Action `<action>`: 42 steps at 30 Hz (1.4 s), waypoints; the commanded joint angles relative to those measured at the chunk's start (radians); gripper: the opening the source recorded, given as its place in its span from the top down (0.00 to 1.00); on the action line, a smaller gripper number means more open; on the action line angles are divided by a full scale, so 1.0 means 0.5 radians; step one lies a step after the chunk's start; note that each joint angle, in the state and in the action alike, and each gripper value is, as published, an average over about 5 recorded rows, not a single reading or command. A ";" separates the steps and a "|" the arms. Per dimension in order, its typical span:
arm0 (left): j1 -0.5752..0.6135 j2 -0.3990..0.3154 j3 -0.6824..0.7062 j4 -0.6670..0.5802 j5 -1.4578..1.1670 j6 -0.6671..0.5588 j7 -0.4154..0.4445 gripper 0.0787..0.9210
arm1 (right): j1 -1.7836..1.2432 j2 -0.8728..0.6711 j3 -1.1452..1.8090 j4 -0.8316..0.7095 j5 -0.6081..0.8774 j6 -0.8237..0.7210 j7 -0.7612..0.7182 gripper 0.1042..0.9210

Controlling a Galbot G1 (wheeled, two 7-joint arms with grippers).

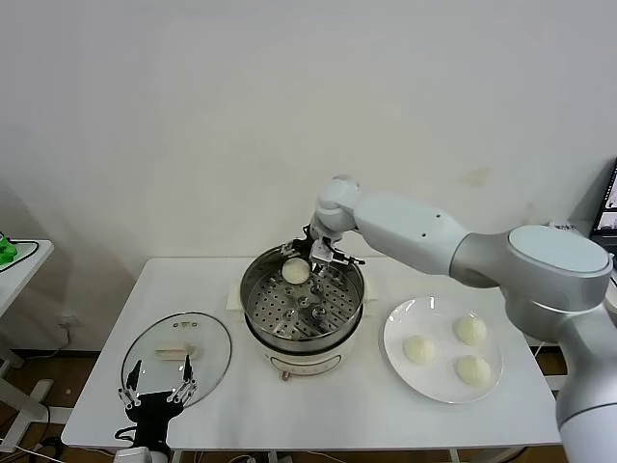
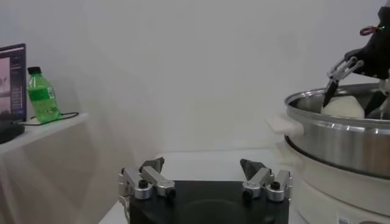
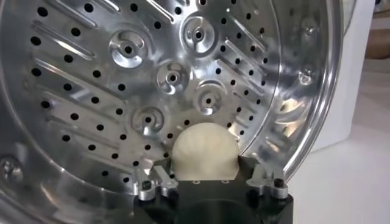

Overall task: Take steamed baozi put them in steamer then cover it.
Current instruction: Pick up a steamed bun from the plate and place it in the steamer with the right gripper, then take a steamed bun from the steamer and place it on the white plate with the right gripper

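Nearest to me, at the near-left edge of the surface [image 1: 106, 405]: left claw [image 1: 157, 394], parked well above it, fingers spread, holding nothing, just beside the near rim of the glass lid.

Item, glass lid [image 1: 177, 359]: flat on the surface, left of the steamer, cream handle up. Not yet needed.

Item, steamer [image 1: 302, 307]: steel pot on cream base, centre of the surface, perforated tray [image 3: 152, 97] bare but for one bun.

Item, right claw [image 1: 307, 258]: reaching in over the far rim of the steamer, fingers spread either side of one baozi [image 3: 204, 152]. I judge that bun to be resting on the tray at its far edge, close against the wall; whether the fingers touch it I cannot tell.

Item, white plate [image 1: 400, 352]: right of the steamer, carrying three baozi [image 1: 419, 350], apart from one another.

Item, green bottle [image 2: 42, 95]: on a side table, well apart, no obstruction.

Risks, my judgement: lifting out carelessly could snag the bun on a finger and roll it. Crowding the far wall may leave awkward room for the other three. Nothing blocks the path between plate and pot.
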 commanded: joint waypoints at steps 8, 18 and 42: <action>0.017 -0.002 0.019 -0.019 0.019 0.003 -0.001 0.12 | 0.177 -0.138 -0.007 0.222 0.279 -0.135 -0.030 0.12; 0.055 0.058 0.047 -0.096 0.047 0.009 -0.004 0.12 | 0.634 -0.743 -0.286 0.596 0.797 -0.715 -0.189 0.12; -0.022 0.041 0.142 -0.103 0.165 0.009 0.001 0.12 | -0.432 -1.959 0.029 1.351 0.948 -1.313 -0.239 0.12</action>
